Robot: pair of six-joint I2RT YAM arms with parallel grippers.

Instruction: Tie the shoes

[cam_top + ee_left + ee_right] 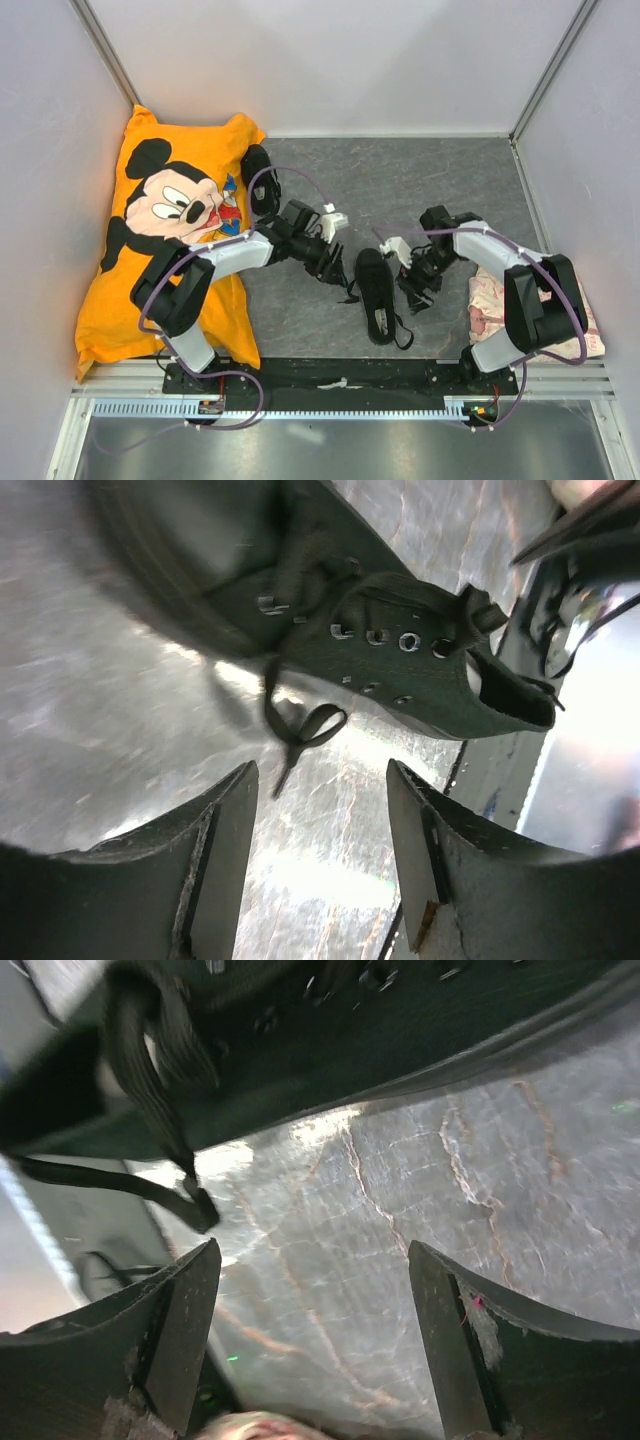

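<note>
Laces [267, 695] look thin, limp, slippery; the shoe [375, 295] seems light. Left gripper [320, 778] and right gripper [312, 1250] gape empty; I'd pinch a lace end.

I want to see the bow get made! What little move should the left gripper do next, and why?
Probably ease the left gripper forward and close on the loose lace. The gripper is open and empty, and that lace hangs free from the shoe, its end lying just ahead.
</note>
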